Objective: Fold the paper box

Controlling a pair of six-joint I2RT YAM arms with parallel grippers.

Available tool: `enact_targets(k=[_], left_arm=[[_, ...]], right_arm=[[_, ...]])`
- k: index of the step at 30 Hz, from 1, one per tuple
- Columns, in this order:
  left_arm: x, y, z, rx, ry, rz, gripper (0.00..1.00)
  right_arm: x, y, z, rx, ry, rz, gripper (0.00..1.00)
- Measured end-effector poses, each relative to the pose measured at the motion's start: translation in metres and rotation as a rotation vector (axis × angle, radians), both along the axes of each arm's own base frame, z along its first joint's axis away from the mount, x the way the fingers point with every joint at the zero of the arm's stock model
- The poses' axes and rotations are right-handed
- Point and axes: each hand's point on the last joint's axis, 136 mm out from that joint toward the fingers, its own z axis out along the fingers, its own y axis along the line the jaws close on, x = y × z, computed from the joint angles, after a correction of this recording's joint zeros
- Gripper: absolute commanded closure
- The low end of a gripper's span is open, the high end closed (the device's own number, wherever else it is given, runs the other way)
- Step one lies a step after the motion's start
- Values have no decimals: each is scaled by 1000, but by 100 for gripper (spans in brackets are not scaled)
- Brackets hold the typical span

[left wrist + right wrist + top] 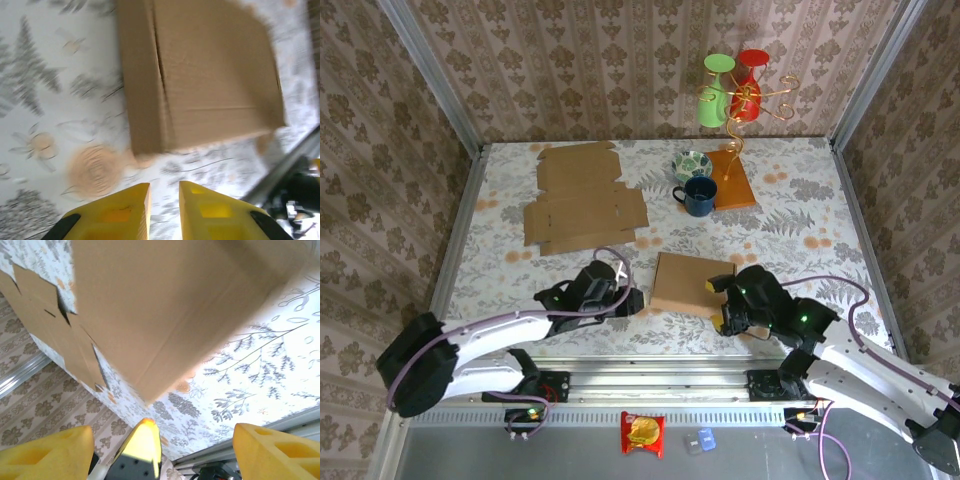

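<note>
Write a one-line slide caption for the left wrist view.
Left gripper, yellow fingers narrowly apart, faces the folded cardboard box lying on the floral tablecloth.

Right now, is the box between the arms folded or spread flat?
Folded: the box has a closed top and a side wall, unlike the flat cardboard sheet behind it.
</note>
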Motion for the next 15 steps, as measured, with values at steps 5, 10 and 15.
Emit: enact_targets(k=[5,10,15], left_arm=[[1,-1,-30,68,34,-3,72],[8,0,-26,81,51,47,58],[21,-10,20,16,78,125,53]], right_arm=[[-11,-9,-33,-32,50,-3,26],[-16,-17,-43,-49,54,-5,28],[-11,-22,-39,-58,20,-12,28]])
